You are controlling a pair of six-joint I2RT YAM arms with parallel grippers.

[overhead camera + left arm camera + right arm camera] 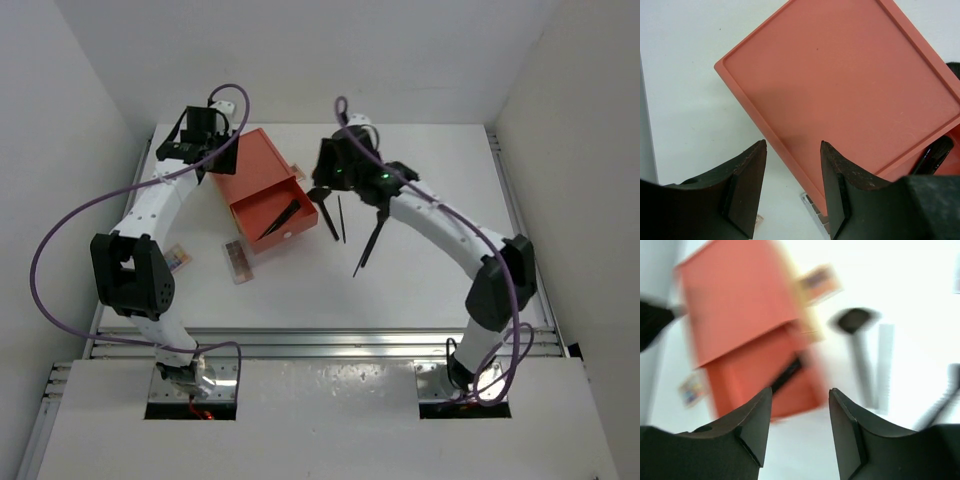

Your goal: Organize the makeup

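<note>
The orange drawer box (258, 165) stands left of centre, its drawer (277, 220) pulled out with black sticks (284, 216) lying inside. To its right on the table lie a fan-headed brush (324, 206), a thin stick (341, 220) and another brush (369, 246). A pink-brown palette (238, 262) and a multicoloured palette (178, 258) lie in front of the box. A further palette (817, 282) sits behind it. My left gripper (793, 143) hovers open over the box's back left edge (790, 165). My right gripper (800, 390) is open and empty above the table to the right of the drawer; its view is blurred.
White walls close in the table on the left, back and right. The left arm's elbow (130, 275) hangs over the table's left front, close to the multicoloured palette. A purple cable (60, 240) loops out beside it.
</note>
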